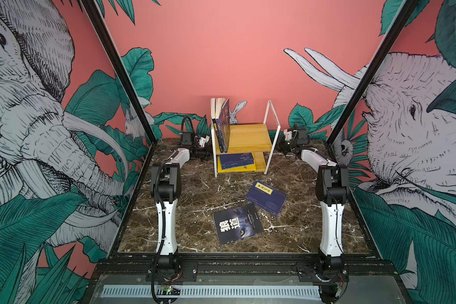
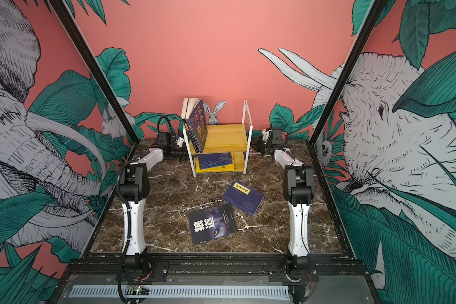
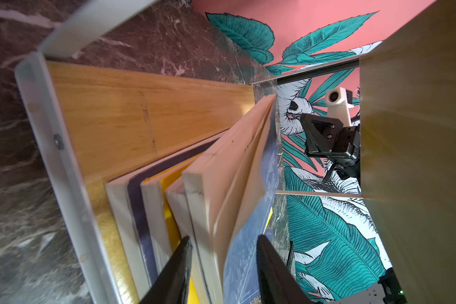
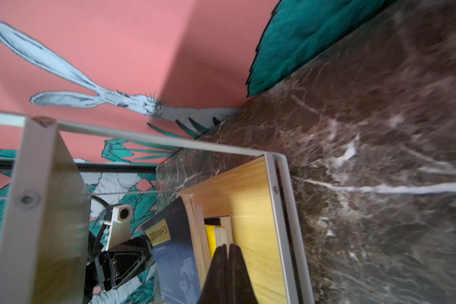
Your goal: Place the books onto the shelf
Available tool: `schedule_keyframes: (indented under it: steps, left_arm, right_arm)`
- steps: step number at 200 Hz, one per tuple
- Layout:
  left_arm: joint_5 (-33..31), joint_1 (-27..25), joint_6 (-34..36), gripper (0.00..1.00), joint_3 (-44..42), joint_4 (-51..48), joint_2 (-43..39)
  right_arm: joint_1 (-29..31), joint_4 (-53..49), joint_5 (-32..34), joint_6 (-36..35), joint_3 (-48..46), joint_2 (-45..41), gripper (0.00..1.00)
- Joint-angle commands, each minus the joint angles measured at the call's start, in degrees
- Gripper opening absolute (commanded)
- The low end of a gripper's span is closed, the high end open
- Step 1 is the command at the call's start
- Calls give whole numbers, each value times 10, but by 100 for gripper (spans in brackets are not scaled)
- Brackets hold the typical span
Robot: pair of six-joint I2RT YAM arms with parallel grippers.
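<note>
The shelf [image 1: 250, 136] stands at the back middle of the table. Two books [image 1: 223, 123] lean upright at the left of its upper board. A stack of books [image 1: 236, 160], navy over yellow, lies on the lower board. My left gripper [image 3: 223, 238] reaches into the lower tier from the left, open, its fingers astride the top navy book [image 3: 248, 237], whose pages fan out. My right gripper [image 4: 228, 246] is shut and empty outside the shelf's right side, tips still short of the stack. A navy book with a yellow label [image 1: 266, 197] and a dark book with white characters [image 1: 237, 226] lie flat on the table.
The dark marble table [image 1: 195, 189] is bounded by a black frame and painted walls. Both arms stretch back along the shelf's sides, the left wrist [image 1: 192, 139] and the right wrist [image 1: 295, 135] close to the white frame posts.
</note>
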Motion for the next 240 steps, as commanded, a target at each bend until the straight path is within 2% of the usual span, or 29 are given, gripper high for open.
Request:
schedule_keyframes:
  steps: [1,77,182,240]
  left_arm:
    - [-1,-4,7,42,-7,-12,-22]
    - [1,-4,6,42,-4,-12,-20]
    - [2,-4,3,41,-4,-10,-17]
    - [5,-5,0,38,-4,-8,-15]
  right_arm:
    - [19,-16,-45,13,29,32,0]
    - [49,-26,-100,24,91,87,0]
    - [65,-84,-109,-1,141,125,0]
    - [72,-123,-136,-19,164,140,0]
